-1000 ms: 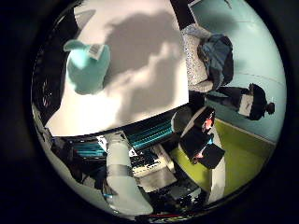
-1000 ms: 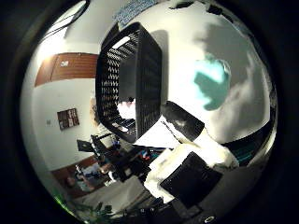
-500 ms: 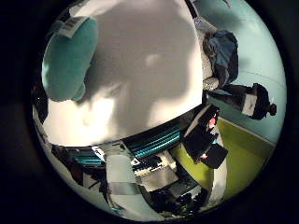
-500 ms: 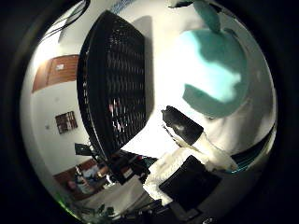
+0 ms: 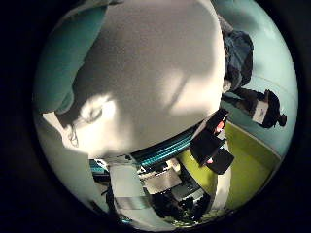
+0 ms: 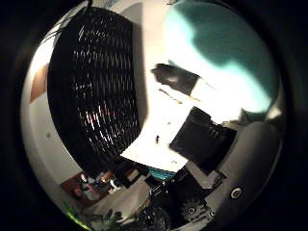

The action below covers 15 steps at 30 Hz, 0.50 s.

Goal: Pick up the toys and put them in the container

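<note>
A teal plush toy [image 6: 226,48] lies on the white table [image 5: 160,78] and fills much of the right thumb side palm view, close under the palm. It also fills one side of the right little finger side palm view [image 5: 60,58]. The black mesh container [image 6: 96,91] stands on the table right beside the toy. My right hand [image 6: 207,140] hangs low over the toy. One black fingertip [image 6: 178,79] reaches to the toy's edge. A white finger [image 5: 121,189] stays away from the toy, not curled round it.
The table's teal front edge [image 5: 165,150] runs close by the hand. Beyond it are a yellow-green floor [image 5: 248,165], a dark bundle [image 5: 238,58] and a black device on a stand [image 5: 262,105].
The hand has come down toward the table: toy and container now look much larger. The black fingertip has swung in toward the toy's edge.
</note>
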Available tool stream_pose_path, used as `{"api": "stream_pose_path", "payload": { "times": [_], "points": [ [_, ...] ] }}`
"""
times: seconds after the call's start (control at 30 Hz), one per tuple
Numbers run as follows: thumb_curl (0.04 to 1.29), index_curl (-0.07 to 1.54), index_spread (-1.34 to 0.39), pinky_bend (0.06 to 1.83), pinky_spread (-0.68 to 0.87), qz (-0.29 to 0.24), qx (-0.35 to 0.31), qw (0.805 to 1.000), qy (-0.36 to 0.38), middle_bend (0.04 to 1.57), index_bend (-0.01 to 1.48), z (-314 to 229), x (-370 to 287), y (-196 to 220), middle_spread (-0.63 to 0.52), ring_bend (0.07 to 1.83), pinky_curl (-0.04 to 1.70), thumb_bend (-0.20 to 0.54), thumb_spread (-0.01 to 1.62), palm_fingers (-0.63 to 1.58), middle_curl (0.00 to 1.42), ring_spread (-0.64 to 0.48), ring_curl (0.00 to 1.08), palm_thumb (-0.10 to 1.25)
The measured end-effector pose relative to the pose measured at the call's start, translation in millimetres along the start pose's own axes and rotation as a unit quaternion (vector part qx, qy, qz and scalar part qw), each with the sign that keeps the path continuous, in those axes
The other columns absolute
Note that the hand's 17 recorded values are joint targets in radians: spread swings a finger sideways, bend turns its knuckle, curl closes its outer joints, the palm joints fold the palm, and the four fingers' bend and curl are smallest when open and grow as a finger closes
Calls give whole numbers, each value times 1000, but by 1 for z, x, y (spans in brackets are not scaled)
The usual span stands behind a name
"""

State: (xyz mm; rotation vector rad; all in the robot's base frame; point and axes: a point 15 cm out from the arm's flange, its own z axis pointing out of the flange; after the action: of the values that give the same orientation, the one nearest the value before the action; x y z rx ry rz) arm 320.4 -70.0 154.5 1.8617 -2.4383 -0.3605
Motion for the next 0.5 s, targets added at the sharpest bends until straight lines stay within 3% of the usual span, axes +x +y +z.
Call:
{"api": "stream_pose_path", "payload": {
  "times": [0.1, 0.13, 0.3, 0.5],
  "points": [
    [429, 603, -443, 1054, -363, -7, -12, 1000, 14, 946, 644, -6, 6, 5, -246, 1177, 536, -6, 1057, 1225, 711, -285, 477, 849],
    [433, 614, -442, 1068, -363, -8, -15, 1000, 19, 961, 658, -10, 8, 5, -246, 1187, 544, -5, 1051, 1221, 719, -285, 482, 860],
    [544, 838, -379, 1289, -269, -1, -4, 1000, 21, 1173, 966, -31, 16, 0, -230, 1377, 723, -2, 969, 1111, 863, -247, 602, 1036],
    [655, 931, -322, 1326, -213, 0, 26, 999, 20, 1259, 1043, -81, 15, 12, -204, 1414, 855, -16, 861, 1035, 924, -229, 674, 1069]
  ]
}}
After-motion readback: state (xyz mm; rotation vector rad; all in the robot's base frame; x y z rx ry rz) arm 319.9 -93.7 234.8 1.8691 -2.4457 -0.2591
